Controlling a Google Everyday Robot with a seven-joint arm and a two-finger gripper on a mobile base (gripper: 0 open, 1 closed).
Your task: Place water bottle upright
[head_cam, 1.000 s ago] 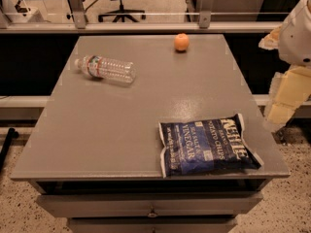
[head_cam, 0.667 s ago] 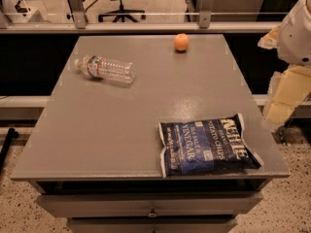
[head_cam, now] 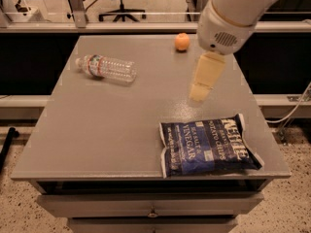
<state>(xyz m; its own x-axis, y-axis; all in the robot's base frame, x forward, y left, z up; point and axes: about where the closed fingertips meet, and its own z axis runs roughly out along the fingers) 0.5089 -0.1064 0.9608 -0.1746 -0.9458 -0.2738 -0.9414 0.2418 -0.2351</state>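
Cream-coloured, the gripper (head_cam: 198, 92) hangs over the grey table (head_cam: 97, 130), between the orange (head_cam: 182, 41) and the blue chip bag (head_cam: 209, 147) (how wide it stands, I cannot tell). The water bottle (head_cam: 106, 68) lies on its side at the table's far left, cap pointing left, well apart from the gripper.

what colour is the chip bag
Chip bag: dark blue, white lettering, camera view. Gripper hangs above the table.

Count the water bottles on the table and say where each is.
1. The water bottle lies on its side near the table's far-left corner. The gripper hangs above its middle right, apart from the bottle.
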